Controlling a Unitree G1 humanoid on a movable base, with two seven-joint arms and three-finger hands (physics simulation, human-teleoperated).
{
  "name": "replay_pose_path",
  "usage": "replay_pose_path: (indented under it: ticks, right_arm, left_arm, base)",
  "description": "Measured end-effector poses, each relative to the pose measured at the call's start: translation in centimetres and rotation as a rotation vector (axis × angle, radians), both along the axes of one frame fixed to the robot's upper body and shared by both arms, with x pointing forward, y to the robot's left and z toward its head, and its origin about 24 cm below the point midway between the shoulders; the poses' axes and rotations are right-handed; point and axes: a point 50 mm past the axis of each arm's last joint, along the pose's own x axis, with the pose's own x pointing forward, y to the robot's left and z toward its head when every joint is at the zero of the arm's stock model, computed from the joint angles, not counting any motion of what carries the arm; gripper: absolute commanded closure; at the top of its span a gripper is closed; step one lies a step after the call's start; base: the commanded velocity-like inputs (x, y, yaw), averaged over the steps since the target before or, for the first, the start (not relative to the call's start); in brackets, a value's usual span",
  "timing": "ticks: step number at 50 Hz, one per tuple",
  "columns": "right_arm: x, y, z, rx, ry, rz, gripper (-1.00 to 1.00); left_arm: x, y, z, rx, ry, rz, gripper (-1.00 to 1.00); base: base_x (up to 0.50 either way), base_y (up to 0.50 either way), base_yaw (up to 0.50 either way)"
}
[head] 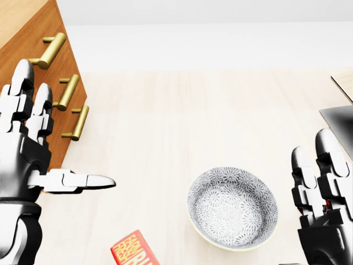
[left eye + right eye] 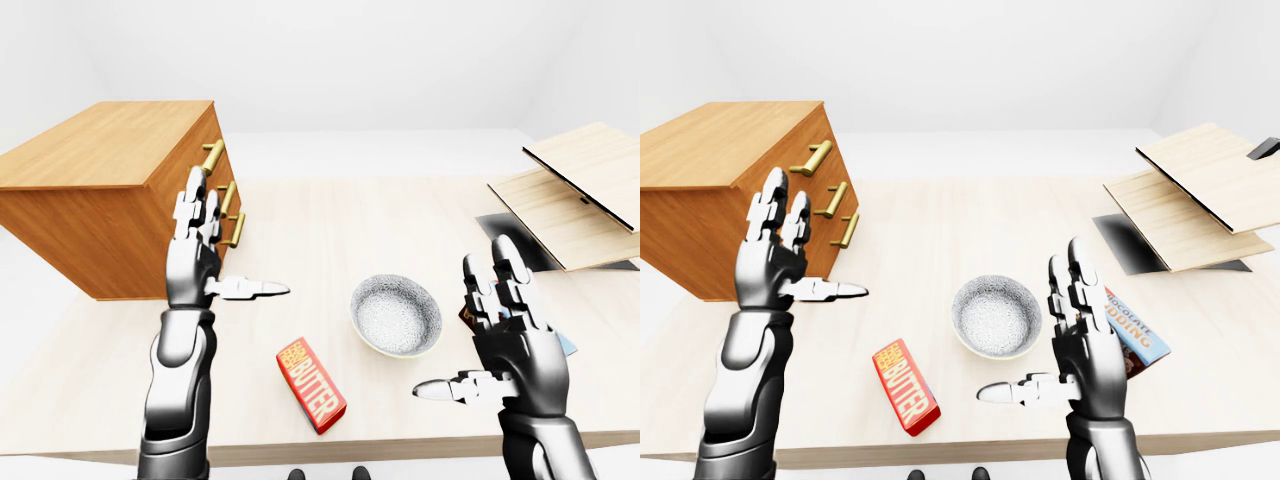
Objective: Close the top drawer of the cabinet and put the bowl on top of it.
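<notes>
Left-eye view: both hands empty, fingers spread; left hand just right of the cabinet, right hand far right of it, bowl between. We judge a one-sided grab could skid the bowl away.

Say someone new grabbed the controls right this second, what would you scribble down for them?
Left hand: open, holding nothing, raised by the handle side of the cabinet.
Right hand: open, holding nothing, just right of the bowl in the head view.
Bowl: upright on the table, not gripped.
Done: the top drawer looks flush with the two below it, so seemingly shut.
Left: grasp the bowl and set it on the cabinet's top.
</notes>
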Motion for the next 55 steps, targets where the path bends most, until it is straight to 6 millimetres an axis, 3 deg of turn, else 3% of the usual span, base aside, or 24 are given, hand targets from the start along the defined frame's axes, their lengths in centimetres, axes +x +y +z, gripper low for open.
replay_pose_path:
  ticks: [29,55]
  right_arm:
    - [-0.2,-0.2,0.2,0.005,-0.002,0.000,-1.00]
    - [-0.7,-0.7,0.8,0.018,-0.013,0.000,-1.00]
  left_arm:
    - [-6.5,-6.2,1.2,0.160,-0.111,-0.077,-1.00]
    - [-5.2,-10.9,-0.4,0.398,-0.116,0.045,-1.00]
  base:
    - [0.00,0.00,0.00]
    - [0.00,0.00,0.00]
